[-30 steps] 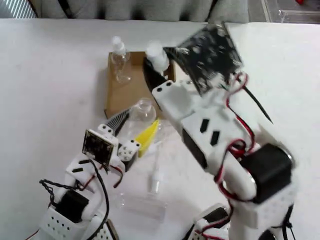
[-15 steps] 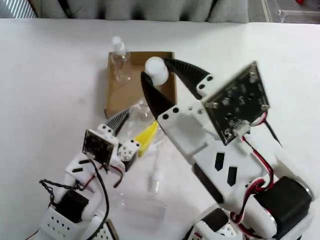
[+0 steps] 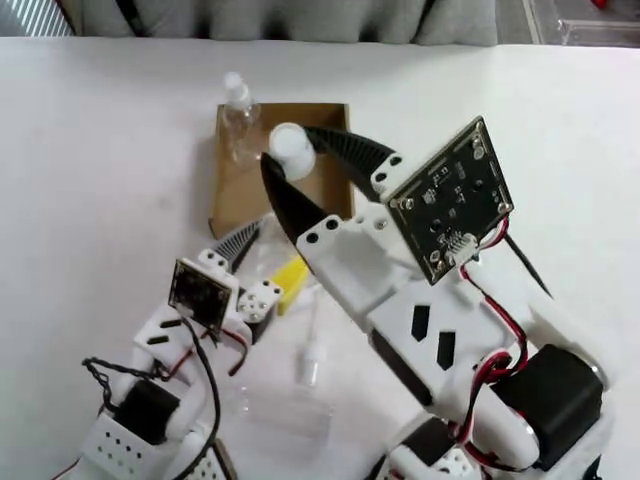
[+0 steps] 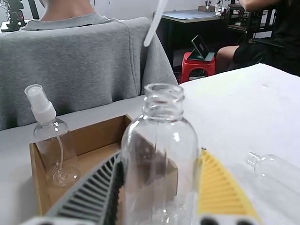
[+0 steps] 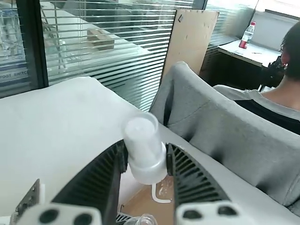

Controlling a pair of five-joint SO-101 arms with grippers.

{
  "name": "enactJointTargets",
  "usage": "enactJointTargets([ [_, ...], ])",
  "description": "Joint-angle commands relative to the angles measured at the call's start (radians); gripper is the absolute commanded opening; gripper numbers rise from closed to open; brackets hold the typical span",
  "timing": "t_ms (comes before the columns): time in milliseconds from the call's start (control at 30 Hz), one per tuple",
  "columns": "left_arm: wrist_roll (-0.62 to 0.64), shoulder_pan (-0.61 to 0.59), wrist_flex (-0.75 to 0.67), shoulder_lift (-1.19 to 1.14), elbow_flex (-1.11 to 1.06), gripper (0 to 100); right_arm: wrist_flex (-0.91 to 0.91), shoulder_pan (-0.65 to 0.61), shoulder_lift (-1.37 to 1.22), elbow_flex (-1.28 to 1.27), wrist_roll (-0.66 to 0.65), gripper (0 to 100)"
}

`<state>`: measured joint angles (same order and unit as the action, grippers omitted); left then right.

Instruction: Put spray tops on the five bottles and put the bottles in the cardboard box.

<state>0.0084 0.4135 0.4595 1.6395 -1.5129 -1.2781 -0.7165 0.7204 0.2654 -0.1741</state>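
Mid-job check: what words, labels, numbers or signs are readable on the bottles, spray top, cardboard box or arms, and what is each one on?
Clear plastic bottle: no label or print.
White spray top: none.
Brown cardboard box: a white printed mark, not readable as text.
Dark circuit board, high view: markings too small to read.
Blue sign behind the window: lettering too blurred to read.

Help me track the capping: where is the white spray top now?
High view: the white plastic spray top is pinched in the right arm's black jaws, raised over the brown cardboard box.
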Motion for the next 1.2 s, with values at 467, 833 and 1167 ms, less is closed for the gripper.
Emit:
enactJointTargets([
  [467, -0.011, 0.002, -0.031, 0.013, -0.005, 6, 0.024, -0.059, 0.12, -0.018, 0.02, 1.7],
  [833, -0.002, -0.093, -0.203, 0.012, -0.052, 6, 0.018, -0.068, 0.081, -0.02, 0.02, 1.6],
  [1167, -0.002, -0.088, -0.216, 0.012, -0.064, 6, 0.018, -0.102, 0.015, -0.02, 0.015, 1.6],
])
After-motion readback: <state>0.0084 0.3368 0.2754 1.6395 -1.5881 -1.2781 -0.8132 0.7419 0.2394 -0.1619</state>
